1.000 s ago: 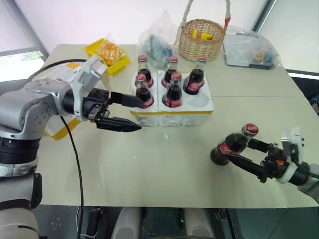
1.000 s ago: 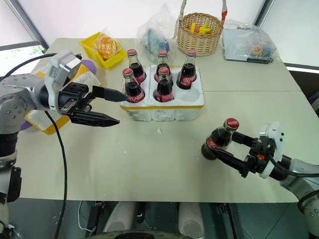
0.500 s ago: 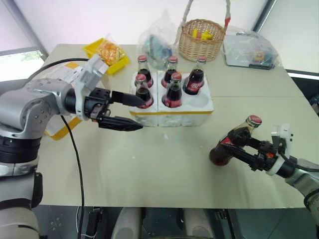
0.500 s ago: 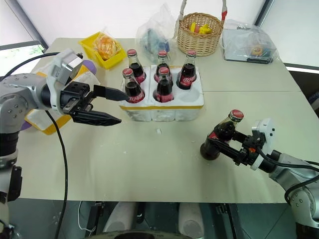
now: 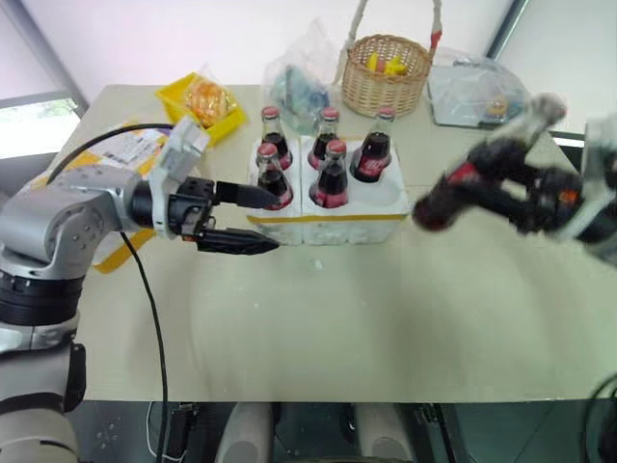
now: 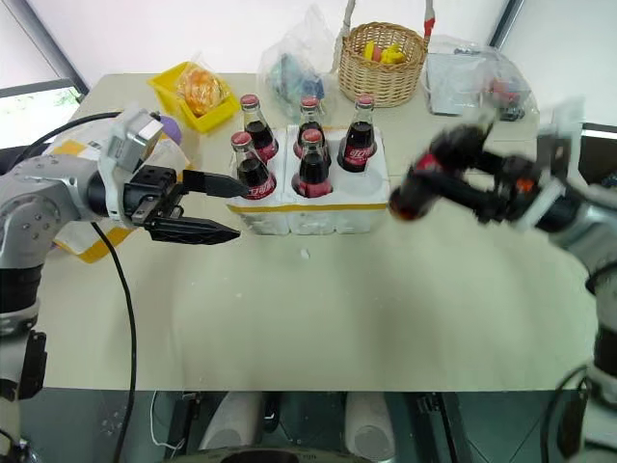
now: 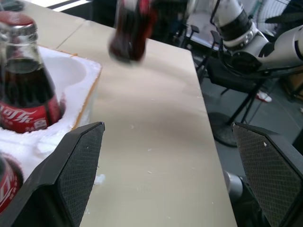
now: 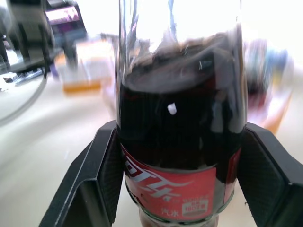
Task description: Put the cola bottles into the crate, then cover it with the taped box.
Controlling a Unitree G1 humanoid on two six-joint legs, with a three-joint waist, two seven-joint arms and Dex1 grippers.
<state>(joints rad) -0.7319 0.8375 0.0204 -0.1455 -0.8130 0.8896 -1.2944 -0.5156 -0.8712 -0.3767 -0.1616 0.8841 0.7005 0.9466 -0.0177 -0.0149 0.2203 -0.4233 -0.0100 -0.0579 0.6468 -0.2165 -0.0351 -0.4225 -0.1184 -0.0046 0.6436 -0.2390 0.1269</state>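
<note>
The white foam crate (image 5: 328, 227) stands mid-table with several cola bottles (image 5: 333, 176) upright in its holes; the front right hole (image 5: 388, 197) is empty. Another cola bottle (image 5: 461, 189) hangs tilted in the air right of the crate, with my right gripper (image 5: 506, 188) shut on it. The right wrist view has that bottle (image 8: 180, 156) between the black fingers (image 8: 97, 179). My left gripper (image 5: 272, 221) stands open at the crate's front left corner, holding nothing. The taped box (image 5: 123, 149) lies at the left, mostly hidden behind my left arm.
At the back stand a wicker basket (image 5: 388, 72), a small yellow bin (image 5: 204, 101) with a bagged item, a clear plastic bag (image 5: 299, 77) and a clear package (image 5: 477, 92). A black cable (image 5: 145, 318) hangs from my left arm.
My right gripper shut on the bottle at the table's right front, then lifted it up and towards the crate. The left gripper stayed where it was, open.
</note>
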